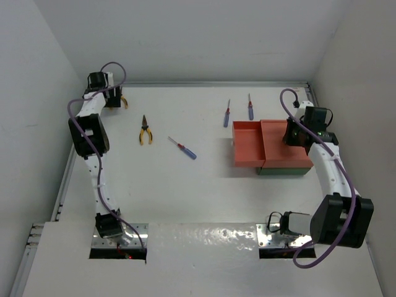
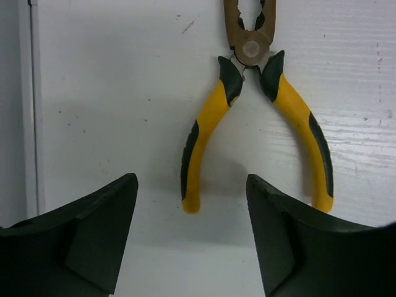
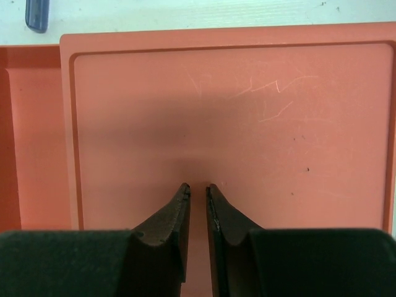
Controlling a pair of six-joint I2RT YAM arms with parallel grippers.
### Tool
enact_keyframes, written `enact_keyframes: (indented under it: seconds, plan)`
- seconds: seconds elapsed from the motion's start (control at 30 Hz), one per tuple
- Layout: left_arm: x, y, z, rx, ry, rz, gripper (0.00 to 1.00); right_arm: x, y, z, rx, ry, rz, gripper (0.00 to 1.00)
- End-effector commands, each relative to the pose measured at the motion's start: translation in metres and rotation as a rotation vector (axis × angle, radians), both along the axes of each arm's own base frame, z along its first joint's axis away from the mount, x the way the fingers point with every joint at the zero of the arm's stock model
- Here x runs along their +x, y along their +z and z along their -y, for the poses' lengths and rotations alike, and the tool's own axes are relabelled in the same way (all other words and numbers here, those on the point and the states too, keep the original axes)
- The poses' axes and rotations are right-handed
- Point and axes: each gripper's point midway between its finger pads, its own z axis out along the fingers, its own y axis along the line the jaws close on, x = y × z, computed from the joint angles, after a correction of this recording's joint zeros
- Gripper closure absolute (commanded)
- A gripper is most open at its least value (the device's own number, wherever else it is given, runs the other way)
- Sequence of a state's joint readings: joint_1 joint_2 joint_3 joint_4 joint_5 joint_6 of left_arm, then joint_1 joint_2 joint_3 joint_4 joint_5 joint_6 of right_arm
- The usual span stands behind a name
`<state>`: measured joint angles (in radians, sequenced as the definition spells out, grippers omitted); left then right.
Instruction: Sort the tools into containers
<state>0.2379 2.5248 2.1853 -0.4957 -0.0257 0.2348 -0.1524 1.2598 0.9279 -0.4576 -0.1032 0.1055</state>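
Jaws on the left arm (image 1: 91, 133) stand spread wide and empty just above one pair of pliers (image 2: 213, 114), which lies flat near the far left corner of the white bench (image 1: 198, 192) with its splayed handles toward them. The step in hand looks like a pick, and the next move calls for a straight descent that brackets a rubbery yellow-and-black grip before closing. Jaws on the right arm (image 1: 334, 173) are nearly pressed together, a thin empty slit between them, over the smooth, faintly scratched orange-red tray (image 3: 260, 124). Only an edge of the dark green tray (image 1: 281, 171) shows beneath it, while the second pliers (image 1: 145, 132) and three slim screwdrivers (image 1: 183, 148) lie unsorted.
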Motion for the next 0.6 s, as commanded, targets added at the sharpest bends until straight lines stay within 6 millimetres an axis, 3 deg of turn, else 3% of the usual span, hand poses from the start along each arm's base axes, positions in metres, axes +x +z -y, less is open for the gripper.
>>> enact_keyframes:
  seconds: [0.0,0.1,0.17,0.23,0.4,0.53,0.57]
  plan:
    - [0.008,0.003,-0.012,0.025,0.011,0.031,0.34,-0.007,0.005,0.001,-0.031,0.007,-0.006,0.83]
    - [0.005,-0.008,-0.012,0.026,0.007,0.016,0.55,-0.008,0.008,0.003,-0.038,0.0,0.001,0.83]
    - [0.006,-0.012,-0.012,0.027,0.004,0.023,0.65,-0.007,0.01,0.003,-0.04,-0.002,0.002,0.83]
    - [0.009,-0.013,-0.009,0.014,-0.013,0.038,0.68,-0.009,0.01,0.003,-0.04,-0.001,-0.007,0.83]
    - [0.016,-0.011,0.004,-0.041,-0.068,0.079,0.97,-0.013,0.012,0.004,-0.04,-0.011,-0.014,0.83]
    - [0.013,-0.014,0.007,-0.045,-0.086,0.081,1.0,-0.014,0.016,0.003,-0.034,-0.021,-0.005,0.83]
    - [0.012,-0.006,0.007,-0.049,-0.089,0.091,1.0,-0.015,0.016,0.003,-0.033,-0.024,-0.007,0.83]
